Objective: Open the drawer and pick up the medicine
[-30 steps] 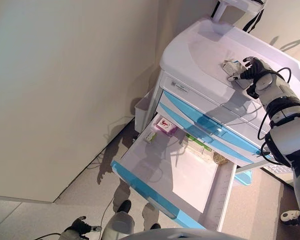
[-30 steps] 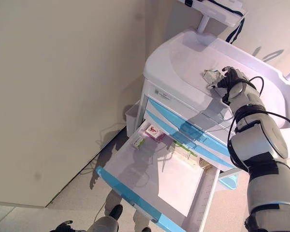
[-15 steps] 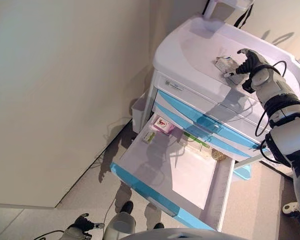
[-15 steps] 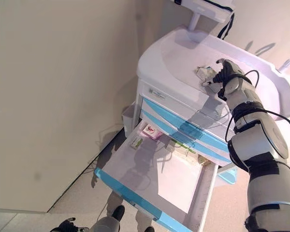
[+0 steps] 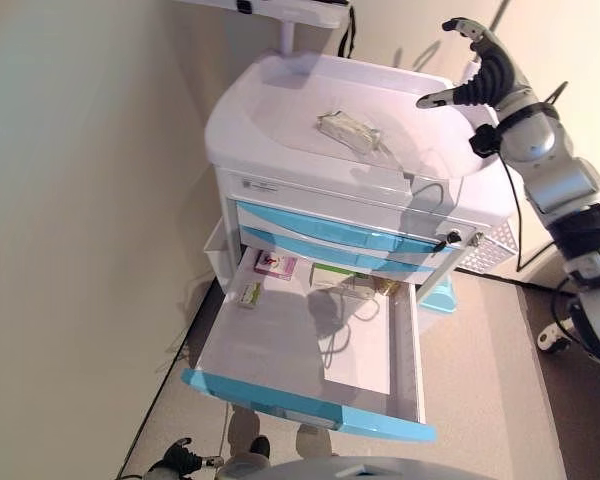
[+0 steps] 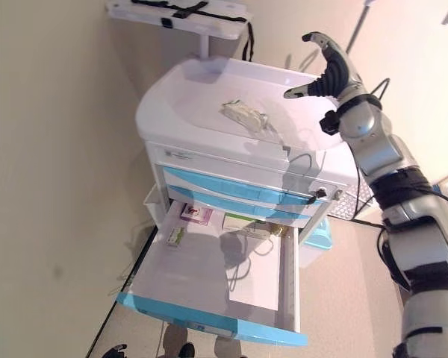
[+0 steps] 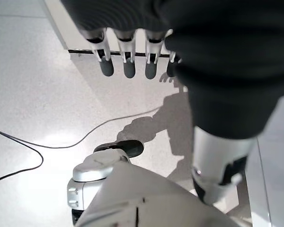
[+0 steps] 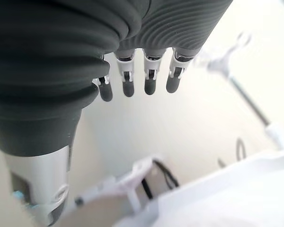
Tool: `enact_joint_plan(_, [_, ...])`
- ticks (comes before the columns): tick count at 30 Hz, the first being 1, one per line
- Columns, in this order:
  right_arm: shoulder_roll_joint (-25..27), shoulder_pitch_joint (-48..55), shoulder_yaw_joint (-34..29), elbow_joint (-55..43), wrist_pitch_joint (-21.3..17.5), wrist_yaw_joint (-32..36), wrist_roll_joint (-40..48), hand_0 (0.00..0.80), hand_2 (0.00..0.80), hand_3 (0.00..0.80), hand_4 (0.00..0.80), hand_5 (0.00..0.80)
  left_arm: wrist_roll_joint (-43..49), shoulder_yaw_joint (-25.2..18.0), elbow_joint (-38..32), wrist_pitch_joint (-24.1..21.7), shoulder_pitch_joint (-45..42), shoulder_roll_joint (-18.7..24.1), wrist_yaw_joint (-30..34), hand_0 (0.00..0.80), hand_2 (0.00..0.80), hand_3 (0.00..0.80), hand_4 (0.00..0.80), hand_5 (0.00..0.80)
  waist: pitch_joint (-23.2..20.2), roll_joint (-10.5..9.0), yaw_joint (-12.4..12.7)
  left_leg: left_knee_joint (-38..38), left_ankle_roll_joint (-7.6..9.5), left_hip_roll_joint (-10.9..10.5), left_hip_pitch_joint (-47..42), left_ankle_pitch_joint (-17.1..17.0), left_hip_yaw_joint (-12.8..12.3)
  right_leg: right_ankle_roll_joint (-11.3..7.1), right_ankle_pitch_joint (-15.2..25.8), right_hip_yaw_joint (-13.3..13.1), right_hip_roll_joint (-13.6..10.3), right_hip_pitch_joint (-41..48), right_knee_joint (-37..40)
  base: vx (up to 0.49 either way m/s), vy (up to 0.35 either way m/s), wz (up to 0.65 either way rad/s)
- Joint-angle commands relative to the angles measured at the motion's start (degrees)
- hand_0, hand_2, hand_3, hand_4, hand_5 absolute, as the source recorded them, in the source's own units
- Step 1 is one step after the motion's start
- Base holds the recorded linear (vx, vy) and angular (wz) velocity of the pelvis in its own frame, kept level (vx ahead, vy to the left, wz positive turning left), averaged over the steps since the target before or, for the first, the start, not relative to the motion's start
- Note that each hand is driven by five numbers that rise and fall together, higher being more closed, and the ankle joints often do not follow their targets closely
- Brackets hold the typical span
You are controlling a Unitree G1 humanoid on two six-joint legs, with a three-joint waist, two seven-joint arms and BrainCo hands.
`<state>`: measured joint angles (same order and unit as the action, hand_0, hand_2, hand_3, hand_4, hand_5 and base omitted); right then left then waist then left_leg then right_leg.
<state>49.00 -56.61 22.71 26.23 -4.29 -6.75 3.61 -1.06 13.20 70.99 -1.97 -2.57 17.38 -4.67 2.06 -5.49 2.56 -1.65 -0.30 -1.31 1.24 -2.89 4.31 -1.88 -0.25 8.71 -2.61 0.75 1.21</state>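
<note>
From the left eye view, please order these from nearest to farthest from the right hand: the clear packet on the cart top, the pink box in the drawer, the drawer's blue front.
Measured from the right hand:
1. Clear packet, on the cart top, to the hand's left.
2. Pink box, at the open drawer's back left corner.
3. Blue front, the drawer's near edge, lowest.

Right robot hand (image 8: 132, 71) empty, fingers relaxed, above white cart top (image 8: 236, 194).

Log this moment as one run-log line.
drawer: open | medicine: on cart top | right robot hand: open, raised, empty | left robot hand: open, idle
</note>
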Motion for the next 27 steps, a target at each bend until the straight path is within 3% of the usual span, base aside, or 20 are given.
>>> enact_joint_plan(1, [3.74,0.6,-3.21,-4.35,-4.08,-1.38,5.08,0.0,0.0,0.0,0.0,0.0,1.88,-1.52,2.98,-0.88,0.75,-0.34,-0.67,0.0,0.0,0.0,0.0,0.0,-0.47,-0.32,0.58,1.13,-0.43,-0.13,1.25,0.7,-2.09,-0.72,-1.39,-0.59,1.56,-1.22,-3.47,-0.06,-0.082,-0.32])
enact_joint_plan(6, [6.63,7.71,-10.3,-9.75,-5.71,-2.12,8.36,0.0,0.0,0.0,0.0,0.0,2.66,-1.34,2.48,-0.99,0.66,-1.06,-0.5,0.0,0.0,0.0,0.0,0.0,0.21,0.38,-0.11,3.36,-1.14,0.64,1.62,1.14,-3.16,-0.29,-1.19,-0.99,2.35,-0.47,-2.57,-0.059,-0.087,-0.16])
enact_joint_plan(8, [8.25,14.19,-16.65,-13.49,-7.3,-2.95,10.96,0.0,0.0,0.0,0.0,0.0,3.19,-1.67,1.9,-0.99,0.48,-1.68,-0.56,0.0,0.0,0.0,0.0,0.0,0.86,0.87,-0.9,5.84,-1.79,1.3,2.13,1.68,-3.81,0.09,-1.02,-1.12,2.82,0.19,-2.07,-0.054,-0.103,-0.05])
enact_joint_plan(14, [5.58,29.37,-29.68,-18.05,-9.23,-3.73,15.31,0.0,0.0,0.0,0.0,0.0,4.33,-1.49,1.6,-0.75,-0.76,-2.63,-0.47,0.0,0.0,0.0,0.0,0.0,1.61,1.75,-1.31,8.02,-1.92,1.95,1.93,2.73,-4.32,0.52,-1.16,-1.36,3.69,1.28,-1.87,-0.013,-0.043,-0.04])
enact_joint_plan(16, [1.18,38.25,-35.72,-19.57,-9.84,-4.43,16.44,0.0,0.0,0.0,0.0,0.0,4.94,-2.58,1.98,-0.58,-1.52,-2.79,-0.38,0.0,0.0,0.0,0.0,0.0,1.33,2.31,-1.64,7.48,-1.68,2.15,1.3,2.91,-4.42,0.56,-1.57,-1.51,3.9,1.53,-2.26,0.0,0.0,0.0])
enact_joint_plan(18, [0.22,40.91,-37.5,-19.87,-9.59,-4.55,16.02,0.0,0.0,0.0,0.0,0.0,5.13,-2.98,2.15,-0.4,-1.76,-2.75,-0.35,0.0,0.0,0.0,0.0,0.0,1.03,2.44,-1.67,7.23,-1.62,2.17,1.02,2.91,-4.49,0.6,-1.77,-1.47,3.92,1.61,-2.4,0.013,-0.006,0.02])
enact_joint_plan(19, [-3.86,45.92,-40.36,-20.1,-10.03,-5.32,16.16,0.0,0.0,0.0,0.0,0.0,5.77,-3.51,2.21,-0.46,-2.05,-2.91,-0.68,0.0,0.0,0.0,0.0,0.0,0.69,2.91,-2.03,6.86,-1.51,2.17,0.49,2.99,-4.46,0.63,-2.18,-1.29,3.84,1.82,-2.83,0.026,-0.005,-0.04])
enact_joint_plan(27, [-17.14,62.24,-43.96,-19.11,-8.5,-3.59,14.05,0.0,0.0,0.0,0.0,0.0,5.24,-8.5,2.67,-0.56,-3.4,-3.22,-1.14,0.0,0.0,0.0,0.0,0.0,-0.07,4.69,-3.32,4.19,-1.23,2.08,-1.3,2.7,-5.28,0.27,-2.13,-1.73,3.33,2.05,-2.61,0.009,0.01,-0.01])
